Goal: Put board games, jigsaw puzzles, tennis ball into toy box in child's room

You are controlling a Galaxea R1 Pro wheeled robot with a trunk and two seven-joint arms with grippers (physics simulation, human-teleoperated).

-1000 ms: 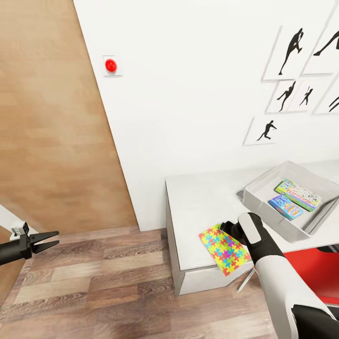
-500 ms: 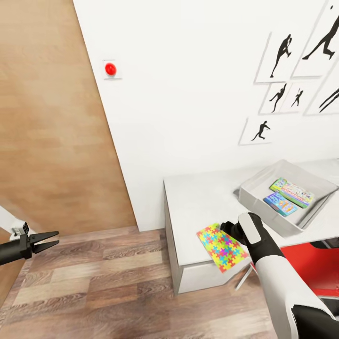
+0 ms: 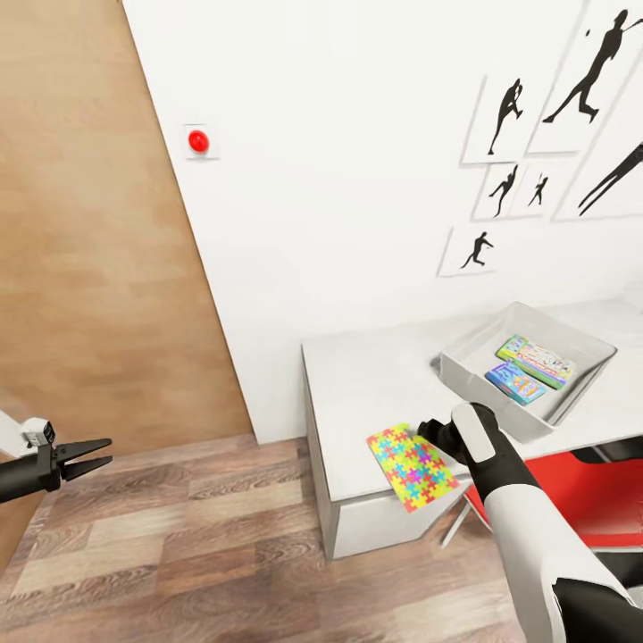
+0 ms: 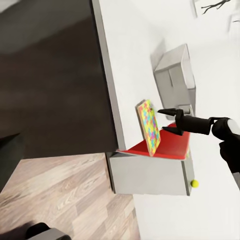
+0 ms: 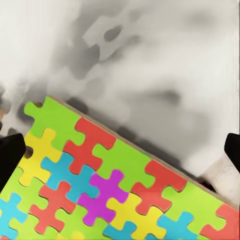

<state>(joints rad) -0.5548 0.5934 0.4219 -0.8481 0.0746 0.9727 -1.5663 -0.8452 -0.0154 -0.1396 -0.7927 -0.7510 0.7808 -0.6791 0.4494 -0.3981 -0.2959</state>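
White wall (image 3: 339, 223), grey table (image 3: 375, 393), wood-plank floor (image 3: 196, 536), jigsaw puzzle (image 3: 409, 464) overhanging edge

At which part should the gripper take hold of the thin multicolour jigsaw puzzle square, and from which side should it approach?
Probably the corner of the thin multicolour jigsaw puzzle square that sticks out past the front edge of the pale grey table. It lies flat, so only there can one finger pass underneath. The right gripper should approach from the front, jaws above and below.

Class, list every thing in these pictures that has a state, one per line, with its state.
Jigsaw puzzle: flat on the table, overhanging its front edge.
Toy box: holding two board games.
Right pincer: open, over the puzzle.
Left pincer: open, empty, above the floor.
Tennis ball: loose, outside the toy box.
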